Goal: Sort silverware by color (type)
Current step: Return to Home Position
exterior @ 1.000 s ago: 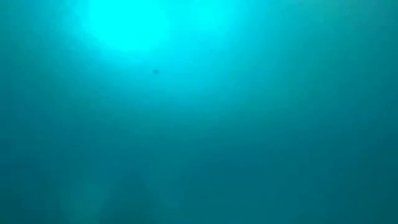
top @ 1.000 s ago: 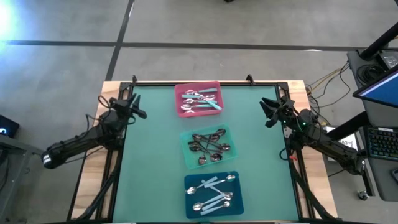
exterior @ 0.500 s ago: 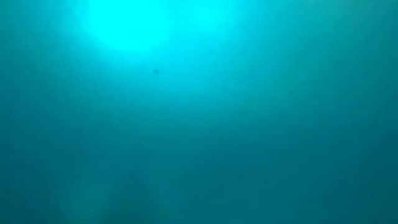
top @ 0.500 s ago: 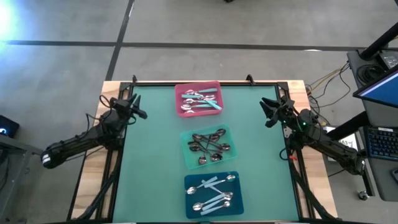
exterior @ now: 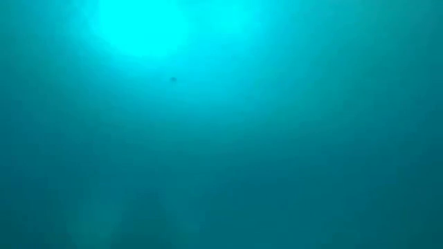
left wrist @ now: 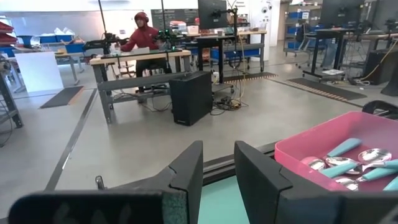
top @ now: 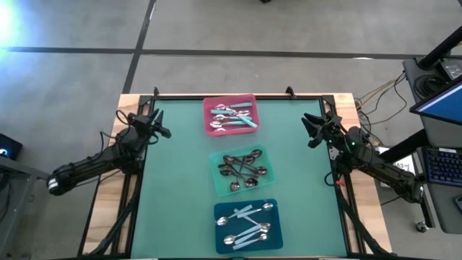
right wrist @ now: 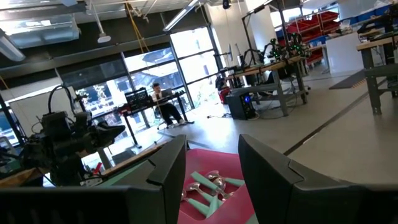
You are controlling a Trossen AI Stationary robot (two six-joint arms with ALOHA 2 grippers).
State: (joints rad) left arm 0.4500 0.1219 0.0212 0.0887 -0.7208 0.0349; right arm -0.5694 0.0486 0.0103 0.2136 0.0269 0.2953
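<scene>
Silverware [top: 242, 170] sits wholly in the trays, out of reach of both pincers, and nothing has moved since the earlier frames: arms, trays and spoons are all where they were.

The left pincer [top: 160, 123] hangs over the table's left edge, well apart from the mint tray [top: 215, 177]. Its fingers are apart and hold nothing; in the left wrist view [left wrist: 217, 149] bare table shows in the gap. The right pincer [top: 309, 130] mirrors it at the right edge, equally far from the mint tray, its fingers also apart and empty [right wrist: 212, 143].

The mint tray lies at the middle of the table [top: 173, 195]. In it the dark spoons [top: 244, 165] lie crossed in a tangle, their long axes mostly left to right.

Just past the mint tray, toward the pincers' end of the table, is the pink tray [top: 231, 99]. Its teal-handled spoons [top: 244, 119] run along the tray's length, most with bowls to the left and handles to the right.

On the mint tray's opposite side is the blue tray [top: 219, 231]. The pale-blue-handled spoons [top: 249, 224] lie slanted in it, bowls pointing both ways.

The low view gives only a teal glow.

Beyond the table, a person in a red hooded top [left wrist: 142, 31] sits at a desk.
</scene>
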